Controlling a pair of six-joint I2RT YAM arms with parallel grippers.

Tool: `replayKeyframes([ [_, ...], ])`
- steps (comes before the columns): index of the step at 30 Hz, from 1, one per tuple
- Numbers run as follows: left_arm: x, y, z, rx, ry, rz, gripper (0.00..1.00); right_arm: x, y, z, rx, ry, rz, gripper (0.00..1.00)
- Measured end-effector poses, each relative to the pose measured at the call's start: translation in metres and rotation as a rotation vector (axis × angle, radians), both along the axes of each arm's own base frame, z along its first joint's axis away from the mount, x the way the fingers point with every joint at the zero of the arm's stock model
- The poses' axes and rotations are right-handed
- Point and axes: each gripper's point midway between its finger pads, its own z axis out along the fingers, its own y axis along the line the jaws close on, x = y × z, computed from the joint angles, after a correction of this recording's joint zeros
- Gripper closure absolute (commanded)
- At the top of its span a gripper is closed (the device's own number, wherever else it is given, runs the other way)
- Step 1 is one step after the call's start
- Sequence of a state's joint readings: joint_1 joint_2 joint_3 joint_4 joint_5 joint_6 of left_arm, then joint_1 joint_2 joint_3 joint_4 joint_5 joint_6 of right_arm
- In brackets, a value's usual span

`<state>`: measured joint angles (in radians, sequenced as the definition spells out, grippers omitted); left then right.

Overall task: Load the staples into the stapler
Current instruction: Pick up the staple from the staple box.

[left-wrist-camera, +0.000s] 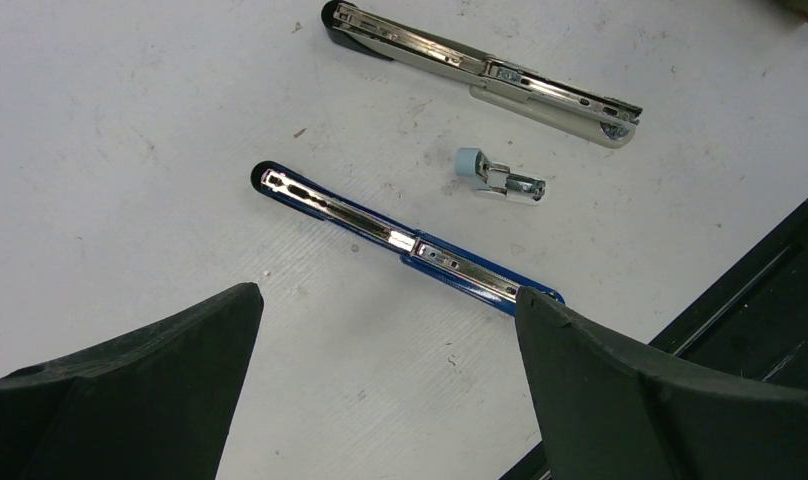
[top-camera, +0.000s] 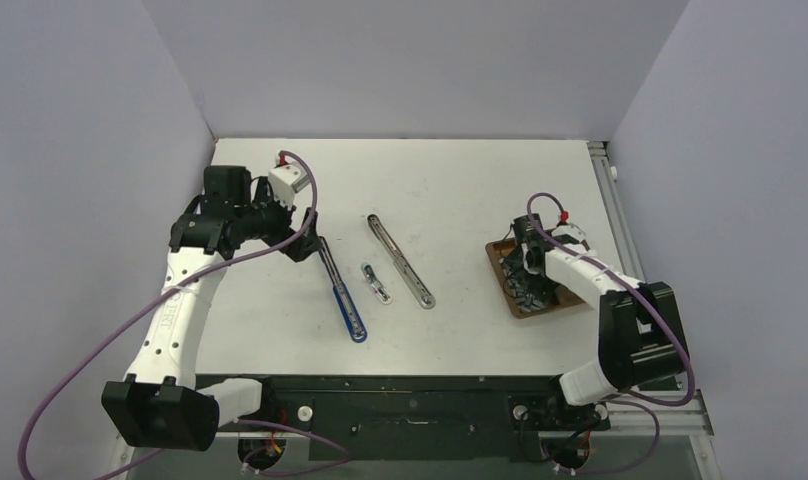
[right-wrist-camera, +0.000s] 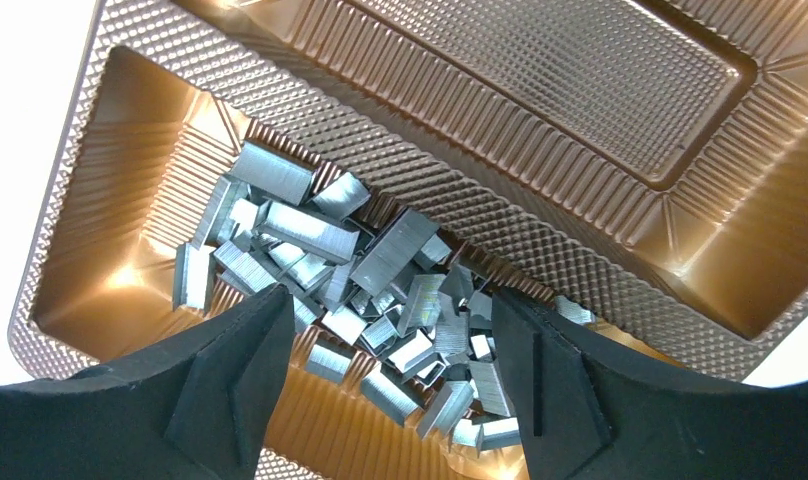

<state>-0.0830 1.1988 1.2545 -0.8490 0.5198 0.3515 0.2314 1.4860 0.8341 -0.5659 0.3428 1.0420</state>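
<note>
Three staplers lie open on the white table: a blue one with a metal channel (top-camera: 344, 298) (left-wrist-camera: 400, 240), a long silver one (top-camera: 400, 260) (left-wrist-camera: 480, 70), and a small metal one with a pale blue-green end (top-camera: 376, 283) (left-wrist-camera: 500, 178) between them. My left gripper (top-camera: 305, 247) (left-wrist-camera: 388, 298) is open and empty, well above the table by the blue stapler's far end. The staples (right-wrist-camera: 380, 260) (top-camera: 528, 290), many small silvery strips, lie piled in a brown tray (right-wrist-camera: 540, 90) (top-camera: 500, 262). My right gripper (right-wrist-camera: 390, 295) (top-camera: 525, 268) is open, low over the pile, a finger on each side.
The tray has a second, bare ribbed compartment (right-wrist-camera: 500, 60). The table's black front edge (left-wrist-camera: 760, 290) runs close to the blue stapler's near end. Walls enclose the table at the left, back and right.
</note>
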Motion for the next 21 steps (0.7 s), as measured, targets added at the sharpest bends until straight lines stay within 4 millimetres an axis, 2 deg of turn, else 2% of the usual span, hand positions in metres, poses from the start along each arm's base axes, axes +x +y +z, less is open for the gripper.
replayKeyframes([
  [17, 0.001, 0.002, 0.000, -0.001, 0.001, 0.007, 0.04, 0.000, 0.007, -0.010, -0.003, 0.003, 0.027, 0.51],
  [21, -0.006, 0.002, -0.013, 0.002, 0.041, 0.008, 0.04, -0.003, 0.006, -0.012, -0.010, 0.011, 0.025, 0.54],
])
